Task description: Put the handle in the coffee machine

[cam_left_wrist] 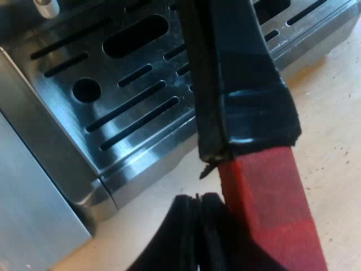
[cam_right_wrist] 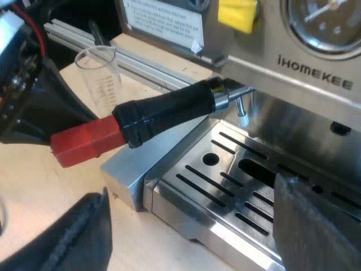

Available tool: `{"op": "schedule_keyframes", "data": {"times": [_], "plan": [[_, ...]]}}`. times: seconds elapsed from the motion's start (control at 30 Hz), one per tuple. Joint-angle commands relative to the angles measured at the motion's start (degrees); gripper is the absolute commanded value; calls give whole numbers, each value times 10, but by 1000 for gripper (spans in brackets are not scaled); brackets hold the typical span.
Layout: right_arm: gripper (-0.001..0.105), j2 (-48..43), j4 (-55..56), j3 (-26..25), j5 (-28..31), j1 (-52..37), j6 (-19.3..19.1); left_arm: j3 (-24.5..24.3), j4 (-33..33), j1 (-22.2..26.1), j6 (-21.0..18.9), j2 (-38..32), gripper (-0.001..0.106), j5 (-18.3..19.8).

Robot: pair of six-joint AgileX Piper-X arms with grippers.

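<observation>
Black-handled, red-ended metal holder (cam_right_wrist: 169, 110) has its head under the steel espresso machine's (cam_right_wrist: 316, 84) front, left tool (cam_left_wrist: 228, 223) gripping the red end, right tool (cam_right_wrist: 192, 195) open; locking likely remains.

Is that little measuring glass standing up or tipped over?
Upright. The measuring glass stands on the table, open rim uppermost, near the handle's red end.

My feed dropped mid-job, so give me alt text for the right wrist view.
The holder's black handle with its red end sticks out from the iHOMEKEE espresso machine's front, above the edge of the slotted drip tray, with the left pincer at the red end. A measuring glass stands beyond the handle; the right pincer hangs open near the tray.
</observation>
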Motion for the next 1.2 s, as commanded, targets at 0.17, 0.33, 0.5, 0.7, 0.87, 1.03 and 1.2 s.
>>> {"op": "schedule_keyframes", "data": {"times": [0.17,0.33,0.5,0.7,0.87,1.03,1.2], "plan": [[63,-14,4,-4,-1,2,-9,0,-3,-14,-73,-11,0,46],[63,-14,4,-4,-1,2,-9,10,-17,-44,-113,-11,0,54],[63,-14,4,-4,-1,2,-7,11,-13,-61,-141,-11,0,54],[63,-14,4,-4,-1,2,8,11,-22,-80,-164,-11,0,75],[63,-18,41,-4,26,0,37,11,-30,-121,-205,-11,0,85],[63,-46,118,-4,37,0,52,11,-81,-128,-248,-11,0,73],[63,-79,120,-4,43,0,52,11,-171,-137,-311,-10,0,113]]}}
